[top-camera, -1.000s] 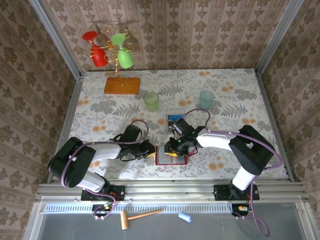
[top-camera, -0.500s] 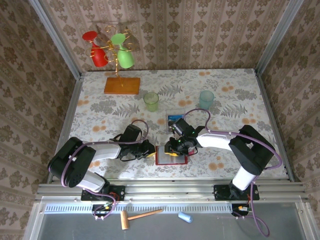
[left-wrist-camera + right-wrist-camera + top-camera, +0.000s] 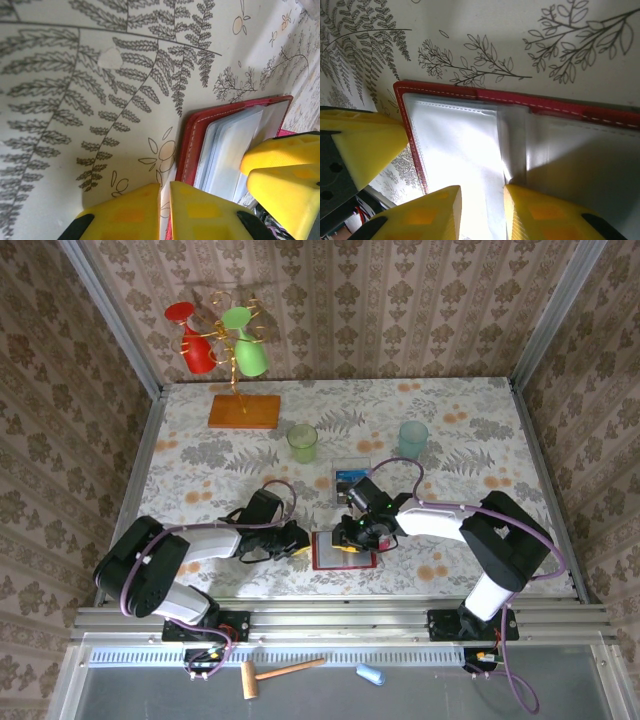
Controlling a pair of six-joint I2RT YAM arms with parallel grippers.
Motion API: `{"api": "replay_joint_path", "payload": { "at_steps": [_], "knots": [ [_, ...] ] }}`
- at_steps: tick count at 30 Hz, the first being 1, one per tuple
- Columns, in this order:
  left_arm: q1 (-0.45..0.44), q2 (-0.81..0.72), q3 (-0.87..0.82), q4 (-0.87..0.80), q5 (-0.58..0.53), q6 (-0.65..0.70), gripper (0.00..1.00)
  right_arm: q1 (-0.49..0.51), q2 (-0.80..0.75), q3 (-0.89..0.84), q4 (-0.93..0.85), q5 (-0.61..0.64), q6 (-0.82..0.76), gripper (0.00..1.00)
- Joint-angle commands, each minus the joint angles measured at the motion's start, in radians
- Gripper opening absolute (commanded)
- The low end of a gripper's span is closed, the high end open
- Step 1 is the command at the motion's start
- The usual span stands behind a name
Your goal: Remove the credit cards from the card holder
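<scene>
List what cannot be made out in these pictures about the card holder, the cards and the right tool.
Any cards inside the card holder: top view, the right tool covers the pockets; both wrist views, glare whitens the sleeves.
Right tool's grip: right wrist view, glare washes out what lies between its fingers.
Print on the loose credit cards: top view, too small.

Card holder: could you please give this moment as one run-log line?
card holder: open flat on table | left gripper: nearly shut beside its edge | right gripper: jaws slightly apart over inner pocket
</scene>
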Motion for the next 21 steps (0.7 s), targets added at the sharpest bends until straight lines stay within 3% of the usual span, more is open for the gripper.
{"api": "replay_joint_path", "payload": {
  "at_steps": [1,12,21],
  "knots": [
    [0.004,-0.031,0.02,-0.067,-0.011,0.022,0.14,-0.01,-0.017,-0.027,-0.009,0.011,-0.012,0.29],
    [-0.026,-0.063,0.072,-0.107,-0.026,0.011,0.14,-0.022,-0.034,-0.043,-0.003,0.005,-0.014,0.27],
    [-0.064,-0.012,0.054,-0.044,-0.02,-0.011,0.12,-0.022,-0.078,-0.026,-0.02,0.001,-0.004,0.29]
  ]
}}
